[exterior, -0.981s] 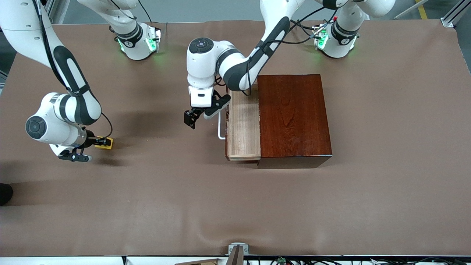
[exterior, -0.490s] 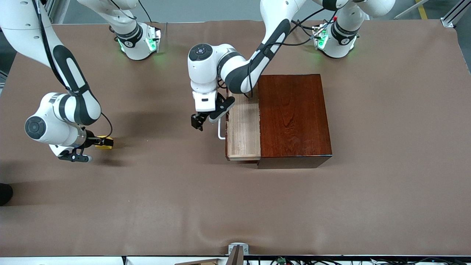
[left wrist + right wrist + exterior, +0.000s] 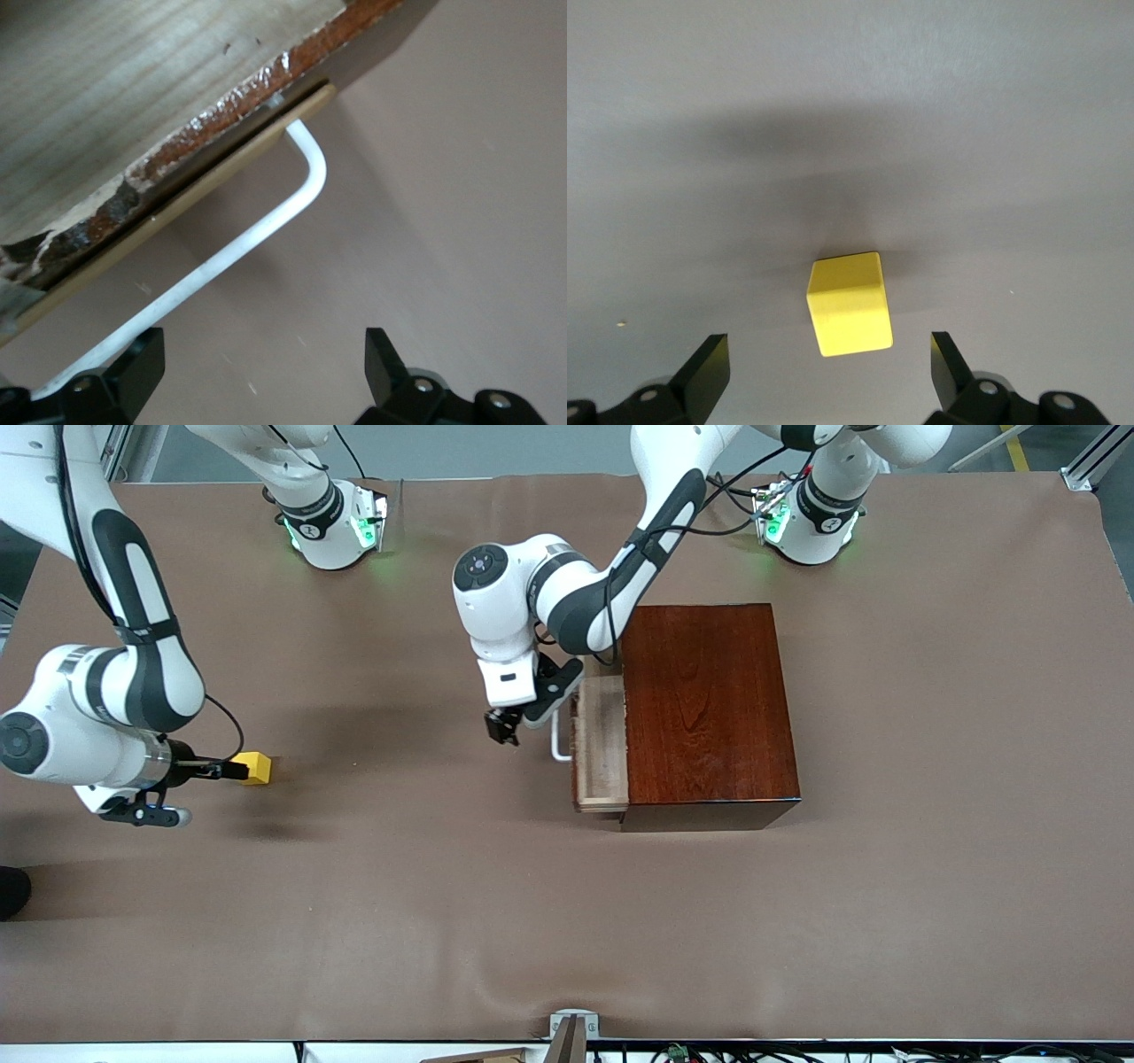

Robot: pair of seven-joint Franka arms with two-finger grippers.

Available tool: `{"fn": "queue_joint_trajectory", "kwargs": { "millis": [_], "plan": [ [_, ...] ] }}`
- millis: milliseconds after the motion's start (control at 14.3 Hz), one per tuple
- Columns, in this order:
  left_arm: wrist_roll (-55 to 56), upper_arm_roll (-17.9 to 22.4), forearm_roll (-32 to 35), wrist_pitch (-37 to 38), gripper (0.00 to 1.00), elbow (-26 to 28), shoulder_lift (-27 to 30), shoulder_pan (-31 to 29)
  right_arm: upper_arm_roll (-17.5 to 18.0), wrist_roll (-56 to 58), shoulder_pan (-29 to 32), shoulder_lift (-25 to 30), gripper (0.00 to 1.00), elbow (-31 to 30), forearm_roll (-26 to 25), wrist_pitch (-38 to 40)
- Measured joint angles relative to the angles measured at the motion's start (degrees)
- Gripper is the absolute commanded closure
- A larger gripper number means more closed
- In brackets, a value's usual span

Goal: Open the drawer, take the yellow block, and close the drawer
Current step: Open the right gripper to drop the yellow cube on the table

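Note:
The yellow block [image 3: 255, 768] lies loose on the table toward the right arm's end. My right gripper [image 3: 227, 771] is raised above it and open. In the right wrist view the yellow block [image 3: 849, 304] sits just ahead of the right gripper [image 3: 828, 372], touching neither finger. The drawer [image 3: 602, 746] sticks partway out of the dark reddish-brown box [image 3: 709, 708]. Its white handle [image 3: 558, 740] faces my left gripper [image 3: 502, 729]. The left gripper [image 3: 264, 372] is open, and the handle [image 3: 266, 226] runs down to one fingertip [image 3: 146, 359]. The visible part of the drawer holds nothing.
Brown paper covers the table [image 3: 567, 921]. Both arm bases [image 3: 332, 527] stand along the edge farthest from the front camera. The left arm's forearm [image 3: 620, 576] crosses over the box's corner.
The right gripper opened, let go of the yellow block and drew back toward its end of the table. The left gripper moved toward the box and the drawer slid partway in.

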State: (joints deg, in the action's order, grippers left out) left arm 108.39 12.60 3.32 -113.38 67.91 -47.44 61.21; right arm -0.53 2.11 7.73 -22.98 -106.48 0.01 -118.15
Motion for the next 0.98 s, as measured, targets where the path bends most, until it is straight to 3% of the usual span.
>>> {"fn": "queue_joint_trajectory", "kwargs": {
  "millis": [350, 701, 981],
  "plan": [
    [0.0, 2.3, 1.6, 8.7, 0.0, 0.3, 0.0, -0.9, 0.6, 0.1, -0.2, 2.9, 0.0, 4.0, 0.0, 3.7],
    [0.7, 2.2, 1.6, 9.1, 0.0, 0.3, 0.0, -1.1, 1.0, 0.5, -0.9, 7.7, 0.0, 5.8, 0.0, 5.7],
    [-5.6, 2.1, 1.5, 9.0, 0.0, -0.3, 0.4, -1.1, 1.1, 0.5, -3.1, 10.5, 0.0, 11.5, 0.0, 15.7]
  ]
}}
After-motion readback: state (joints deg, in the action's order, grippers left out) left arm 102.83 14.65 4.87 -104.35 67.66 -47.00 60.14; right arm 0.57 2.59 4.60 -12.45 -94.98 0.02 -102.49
